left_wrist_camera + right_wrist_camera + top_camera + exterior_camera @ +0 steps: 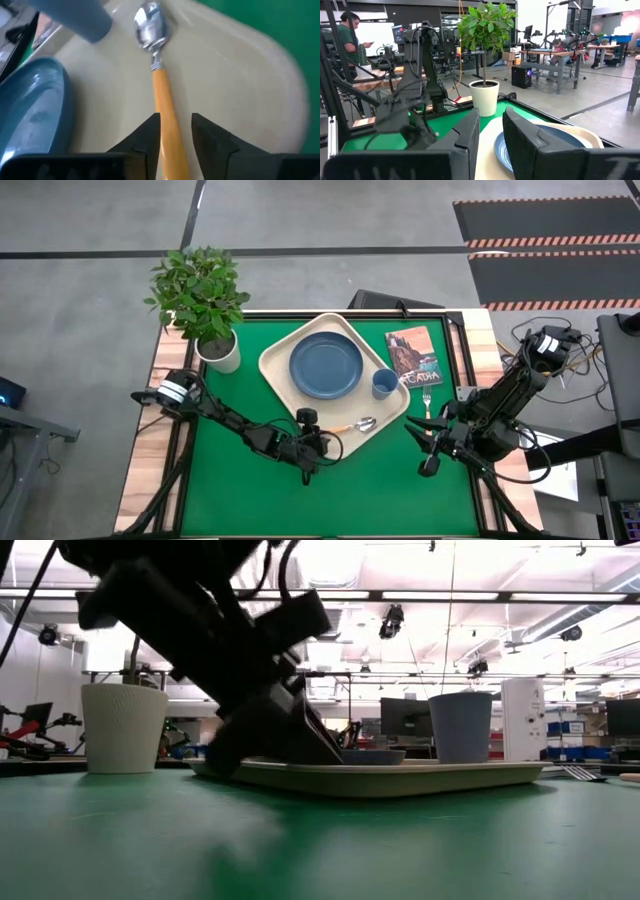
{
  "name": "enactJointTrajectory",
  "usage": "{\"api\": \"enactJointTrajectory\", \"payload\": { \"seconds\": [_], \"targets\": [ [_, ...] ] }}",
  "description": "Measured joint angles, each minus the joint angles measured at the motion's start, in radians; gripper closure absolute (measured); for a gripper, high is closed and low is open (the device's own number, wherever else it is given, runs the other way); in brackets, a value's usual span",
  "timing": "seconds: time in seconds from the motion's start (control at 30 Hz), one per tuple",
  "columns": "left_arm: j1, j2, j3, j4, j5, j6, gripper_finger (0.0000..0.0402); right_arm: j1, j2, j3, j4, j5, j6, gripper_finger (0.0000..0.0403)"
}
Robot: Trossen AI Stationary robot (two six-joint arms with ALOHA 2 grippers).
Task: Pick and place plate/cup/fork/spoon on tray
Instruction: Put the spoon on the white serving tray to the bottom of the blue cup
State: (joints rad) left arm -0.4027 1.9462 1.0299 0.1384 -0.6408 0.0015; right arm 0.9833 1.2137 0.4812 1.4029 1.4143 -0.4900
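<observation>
A green-topped bench [300, 500] carries a cream tray [282, 350] near its far edge, a white plant pot [219, 352] at the far left corner, and a book [412, 355] and fork [427, 400] along the right edge.

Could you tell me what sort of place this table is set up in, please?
Most likely a robotics lab or workshop: beyond the plant stand workbenches with other arm rigs and monitors, under an open ceiling with strip lights. A person stands at one bench.
</observation>
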Motion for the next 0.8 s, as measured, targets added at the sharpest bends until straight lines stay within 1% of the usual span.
{"api": "enactJointTrajectory", "payload": {
  "seconds": [0.1,0.17,0.23,0.33,0.37,0.43,0.53,0.63,0.8],
  "targets": [
    [-0.005,-0.051,0.000,-0.041,0.011,0.012,0.0313,0.000,0.000,0.000,-0.003,0.000,0.003,0.0326],
    [-0.003,-0.092,-0.005,-0.074,0.017,0.008,0.0322,0.000,0.000,0.000,-0.012,0.000,0.009,0.0328],
    [0.010,-0.126,-0.020,-0.110,0.022,0.005,0.0341,0.000,0.000,0.000,-0.013,0.000,0.008,0.0331],
    [0.037,-0.151,-0.050,-0.110,0.025,0.003,0.0384,0.000,0.000,0.000,-0.013,0.000,0.008,0.0334],
    [0.046,-0.151,-0.060,-0.105,0.036,0.001,0.0392,0.000,0.000,0.000,-0.012,0.000,0.009,0.0335],
    [0.058,-0.148,-0.085,-0.102,0.072,-0.016,0.0395,0.000,0.000,0.000,-0.012,0.000,0.011,0.0334],
    [0.074,-0.127,-0.107,-0.083,0.157,-0.062,0.0400,0.000,0.000,0.000,-0.012,0.000,0.011,0.0333],
    [0.081,-0.117,-0.108,-0.073,0.179,-0.141,0.0401,0.000,0.000,0.000,-0.012,0.000,0.010,0.0334],
    [0.088,-0.116,-0.106,-0.060,0.229,-0.207,0.0401,0.000,0.000,0.000,-0.012,0.000,0.009,0.0333]
  ]
}}
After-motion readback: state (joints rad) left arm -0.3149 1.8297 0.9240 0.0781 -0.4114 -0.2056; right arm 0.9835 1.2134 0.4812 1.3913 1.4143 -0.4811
